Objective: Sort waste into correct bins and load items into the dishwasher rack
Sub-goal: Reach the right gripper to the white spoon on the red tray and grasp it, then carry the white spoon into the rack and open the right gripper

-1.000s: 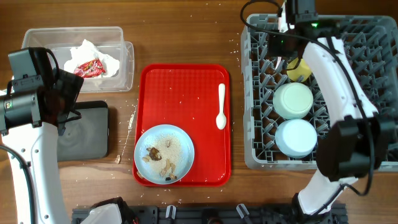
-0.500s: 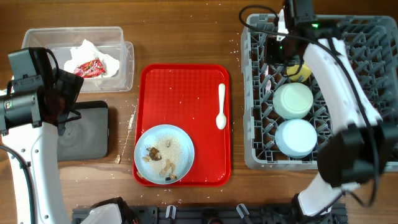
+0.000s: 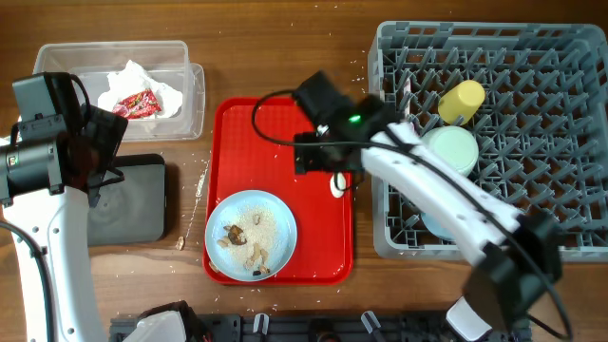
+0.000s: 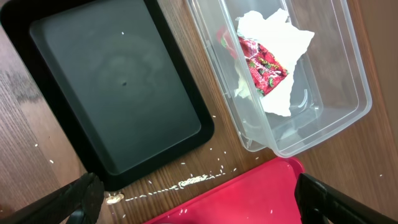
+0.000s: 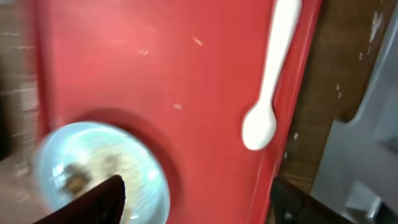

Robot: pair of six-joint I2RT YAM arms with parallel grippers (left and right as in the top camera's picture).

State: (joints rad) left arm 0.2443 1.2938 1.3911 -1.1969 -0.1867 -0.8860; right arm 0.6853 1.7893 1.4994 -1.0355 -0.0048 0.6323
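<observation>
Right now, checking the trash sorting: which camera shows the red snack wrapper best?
The left wrist view: the red snack wrapper lies large and sharp on the white napkin inside the clear tub. The overhead view shows it too, but small, in the same tub. The right wrist view misses it entirely.

— Where does the overhead camera sit?
— Straight above the table (image 3: 275, 57), far enough off to take in everything: clear tub (image 3: 195, 100) at 10 o'clock, red tray (image 3: 285, 142) in the centre, dishwasher rack (image 3: 532, 57) at 3.
— And the wrist cameras?
— The left wrist looks down from nearer on the tub and the black tray (image 4: 118, 93), with the red tray's corner at 6. The right wrist is closest and blurred, over the red tray's spoon (image 5: 273, 68) and plate (image 5: 99, 149). The overhead view shares all of those.
</observation>
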